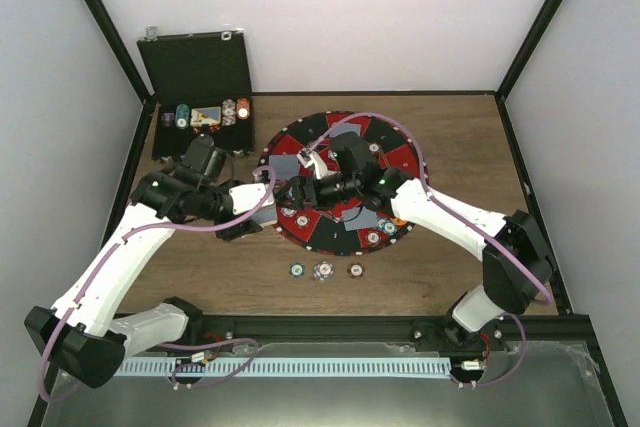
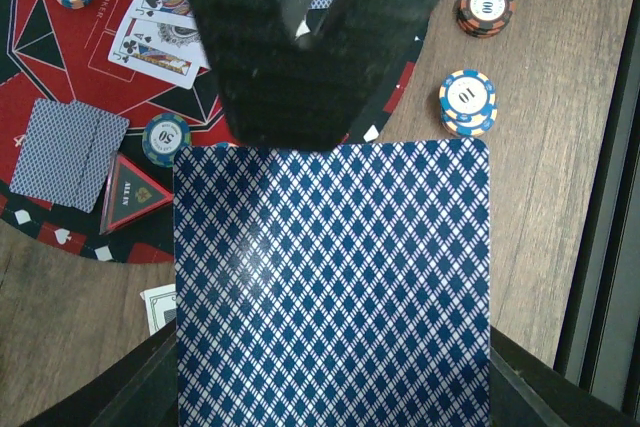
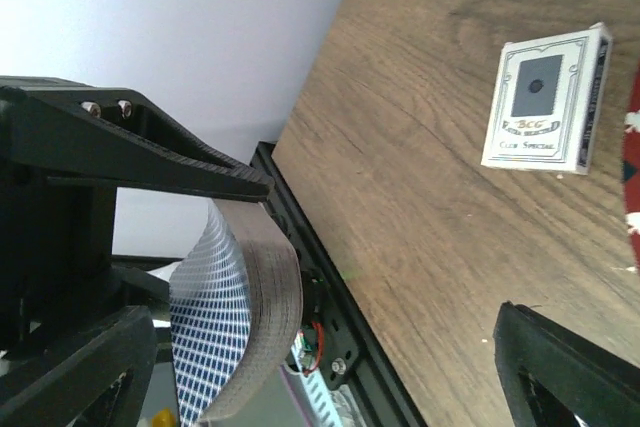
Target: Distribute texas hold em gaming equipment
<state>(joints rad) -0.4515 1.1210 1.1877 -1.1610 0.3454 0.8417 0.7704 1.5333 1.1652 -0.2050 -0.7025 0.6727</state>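
Three chips are lying in a row on the bench (image 1: 440, 277), just off the near rim of the round mat (image 1: 402, 160). They are a green chip (image 1: 297, 269), a white chip (image 1: 323, 270) and a brown chip (image 1: 355, 269), near one another but apart.

The left hand (image 1: 243, 225) is hovering over the near left rim of the mat. It is closed and is gripping a deck of cards (image 2: 330, 287) by its near end, with the blue-patterned back facing the left wrist camera. A white card box corner (image 2: 158, 307) is showing on the bench at the deck's left edge.

The right hand (image 1: 298, 192) is reaching across from the right toward the deck's far end. Its fingers (image 2: 250, 67) are standing spread apart, open, over the far edge of the deck. In the right wrist view the deck is bowing beneath the upper finger. Whether that finger is touching the deck cannot be told.

Beyond the deck, two face-down cards (image 2: 68, 152) are lying on the mat, overlapping. A triangular marker (image 2: 133, 192) and a blue chip (image 2: 166, 139) are sitting just beside them. Face-up cards (image 2: 160, 27) are lying farther in.

The card box (image 3: 545, 102) is lying flat on the bench near the mat's rim.

At the far left corner, a black case (image 1: 195, 67) is standing open, with chips (image 1: 182, 117) sitting in its tray.
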